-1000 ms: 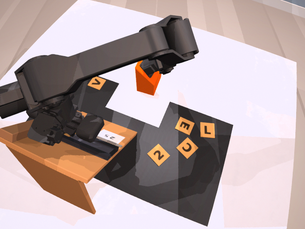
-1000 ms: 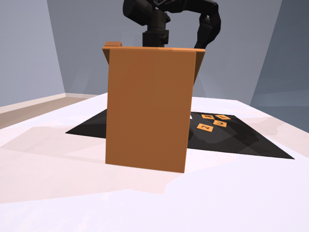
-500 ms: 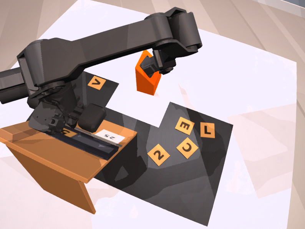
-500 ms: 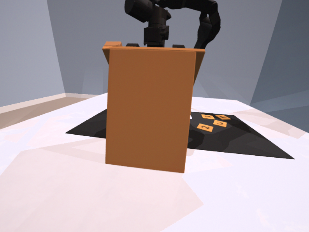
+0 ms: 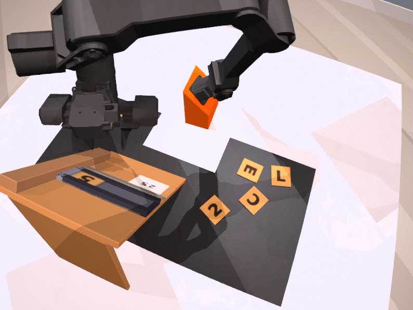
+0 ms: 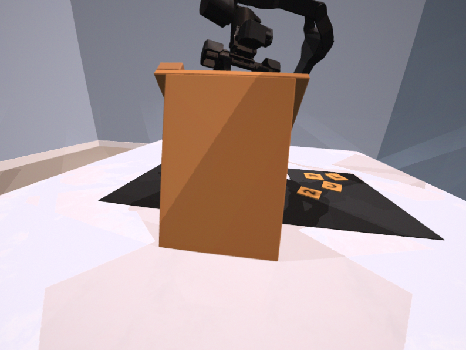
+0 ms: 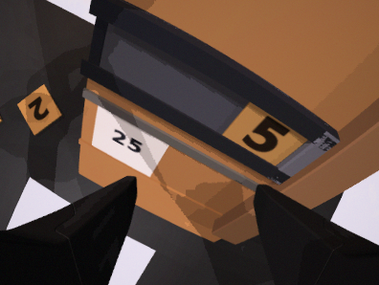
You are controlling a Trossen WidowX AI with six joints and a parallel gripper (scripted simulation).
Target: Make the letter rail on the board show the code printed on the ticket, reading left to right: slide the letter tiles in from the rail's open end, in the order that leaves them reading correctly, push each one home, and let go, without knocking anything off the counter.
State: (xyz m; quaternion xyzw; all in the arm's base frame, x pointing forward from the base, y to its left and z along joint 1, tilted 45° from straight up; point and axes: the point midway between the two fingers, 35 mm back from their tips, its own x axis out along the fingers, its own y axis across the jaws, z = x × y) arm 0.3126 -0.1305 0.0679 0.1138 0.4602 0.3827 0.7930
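Observation:
The ticket (image 5: 151, 184) (image 7: 129, 143) reads 25. The dark letter rail (image 5: 106, 196) (image 7: 191, 50) lies on the wooden board (image 5: 93, 220) (image 7: 311, 38). The 5 tile (image 5: 88, 179) (image 7: 265, 135) lies in it, toward the end nearer the wooden ledge; a short grey strip shows between tile and that end. The rest of the channel holds no tile. The 2 tile (image 5: 215, 209) (image 6: 309, 192) (image 7: 39, 109) lies flat on the black mat. My gripper (image 5: 106, 145) (image 7: 196, 190) is open, nothing between its fingers, above the board's back side. The exterior view hides its fingertips behind the board.
A C- or U-shaped tile (image 5: 253, 200) (image 6: 331, 185), an E- or M-shaped tile (image 5: 250, 170) (image 6: 313, 175) and an L tile (image 5: 281, 176) (image 6: 336, 176) lie on the black mat (image 5: 253, 260) beyond the 2. An orange block (image 5: 196, 115) stands behind, by an arm link.

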